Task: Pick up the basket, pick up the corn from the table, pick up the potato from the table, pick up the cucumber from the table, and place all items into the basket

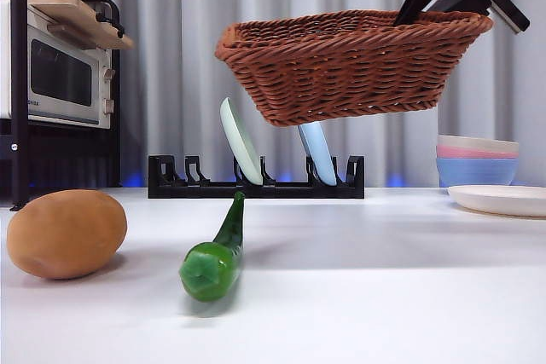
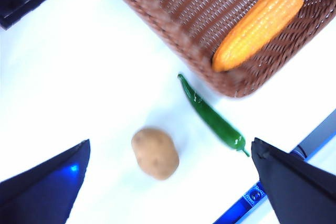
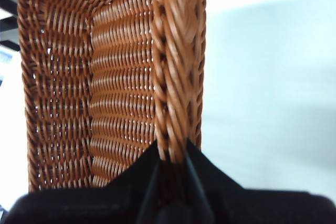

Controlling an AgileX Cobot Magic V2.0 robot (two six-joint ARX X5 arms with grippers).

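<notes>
Basket point(image 1: 350, 66) hangs tilted above the table point(image 1: 384, 296), its rim pinched by the right gripper point(image 3: 172, 153); corn point(image 2: 258, 27) already lies inside. Potato point(image 1: 66, 234) and cucumber point(image 1: 216, 253) sit on the table just beside each other, not yet picked. Left gripper point(image 2: 168, 182) hovers high over them, jaws spread, empty.

basket point(image 1: 341, 66): woven wicker | cucumber point(image 1: 213, 257): glossy | potato point(image 1: 66, 234): matt | table point(image 1: 384, 296): smooth

Grey curtains point(image 1: 171, 66) hang behind a microwave point(image 1: 60, 83) on a black shelf point(image 1: 17, 125).
</notes>
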